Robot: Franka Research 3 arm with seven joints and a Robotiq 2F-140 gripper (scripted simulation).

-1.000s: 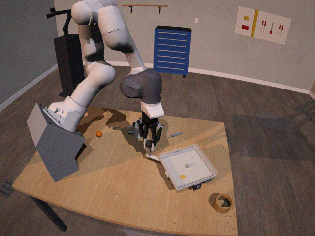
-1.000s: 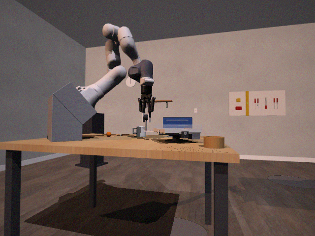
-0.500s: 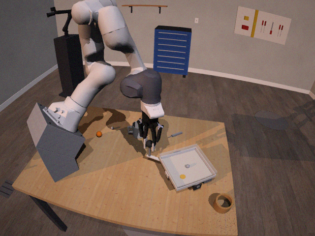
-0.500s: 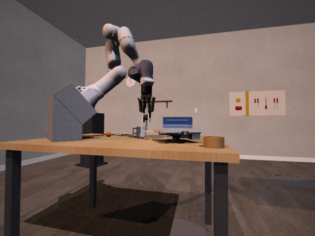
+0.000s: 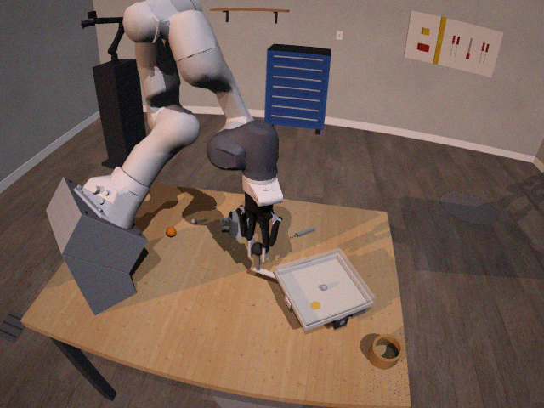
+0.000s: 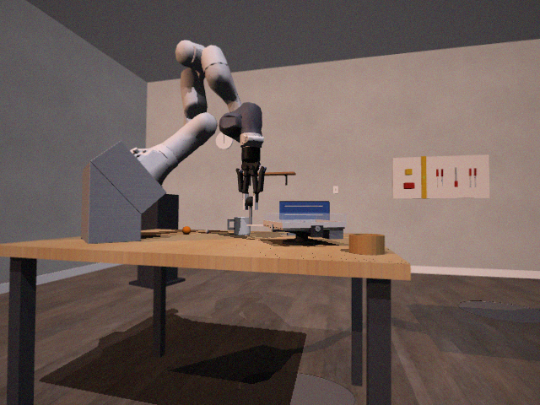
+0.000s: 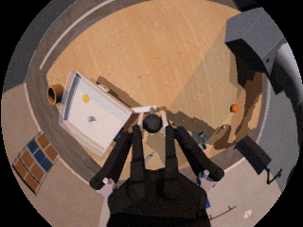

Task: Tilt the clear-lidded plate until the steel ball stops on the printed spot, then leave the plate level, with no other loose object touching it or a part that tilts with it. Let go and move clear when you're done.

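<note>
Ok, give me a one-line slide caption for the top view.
Pincer shut on the plate's knob; ball sits short of the yellow spot.

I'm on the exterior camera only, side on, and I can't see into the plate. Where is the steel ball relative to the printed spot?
Observer: In the top view the steel ball lies near the middle of the clear-lidded plate, apart from the yellow spot, which is nearer the table's front edge.
Operator: Is the gripper really on the handle?
Observer: Yes. The wrist view shows the gripper shut on the handle's dark knob.
Operator: Does the tape roll touch the plate?
Observer: No. From above, the tape roll stands apart from it, toward the table corner.
</note>
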